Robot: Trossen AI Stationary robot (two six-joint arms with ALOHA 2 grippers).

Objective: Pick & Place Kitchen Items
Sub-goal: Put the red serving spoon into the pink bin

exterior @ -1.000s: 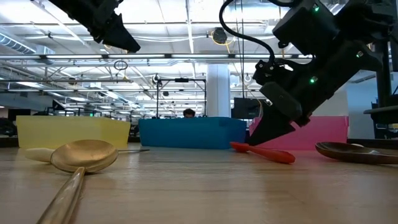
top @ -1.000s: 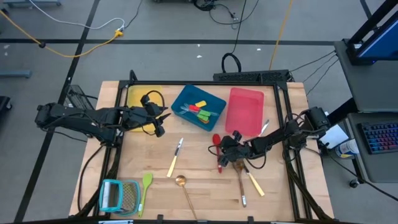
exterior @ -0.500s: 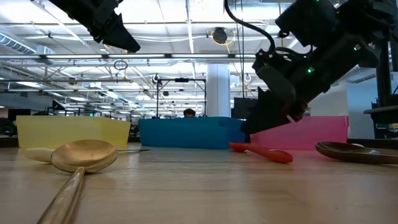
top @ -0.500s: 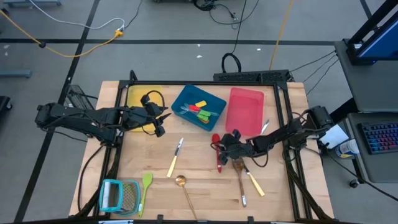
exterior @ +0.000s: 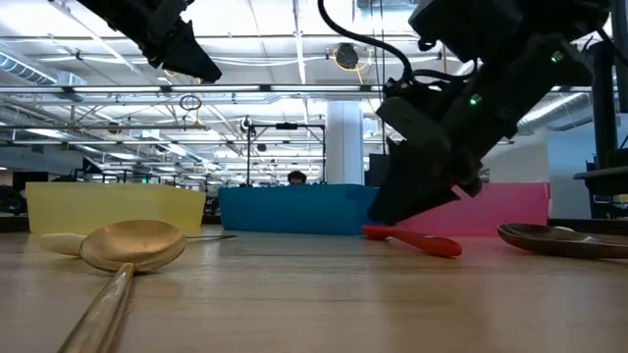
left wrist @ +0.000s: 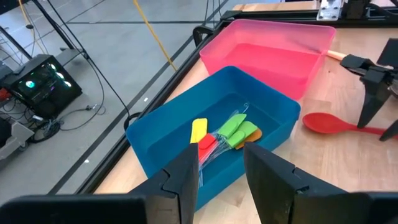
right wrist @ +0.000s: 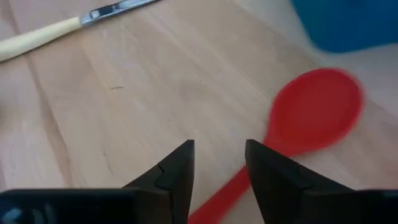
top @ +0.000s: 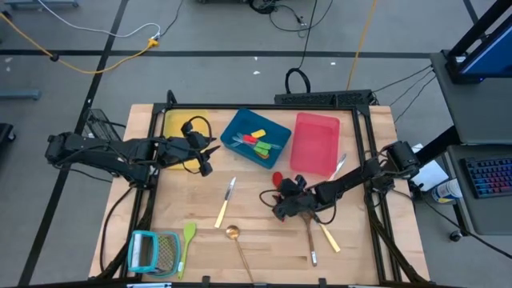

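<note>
A red spoon (top: 278, 178) lies flat on the wooden table, right of the middle, with its bowl (right wrist: 317, 106) toward the far edge. My right gripper (top: 278, 211) hangs open just over the spoon's handle (right wrist: 233, 183), one finger on each side of it; I see no touch. My left gripper (top: 205, 157) stays open and empty above the table's far left, looking at the blue tray (left wrist: 217, 124). That tray holds yellow, green and red tools (left wrist: 224, 134). Loose on the table are a cream-handled knife (top: 225, 202), a brass spoon (top: 237, 240) and a green spatula (top: 188, 238).
Yellow tray (top: 178, 122), blue tray (top: 254, 138) and pink tray (top: 314, 142) stand in a row along the far edge. A wooden spoon (top: 308, 226) and another cream-handled knife (top: 329, 237) lie right of my right gripper. A teal-framed grater (top: 154, 252) sits at the near left corner.
My right gripper has moved a little toward the table's left and near edges, along the red spoon's handle. The spoon has stayed flat in the same place.
</note>
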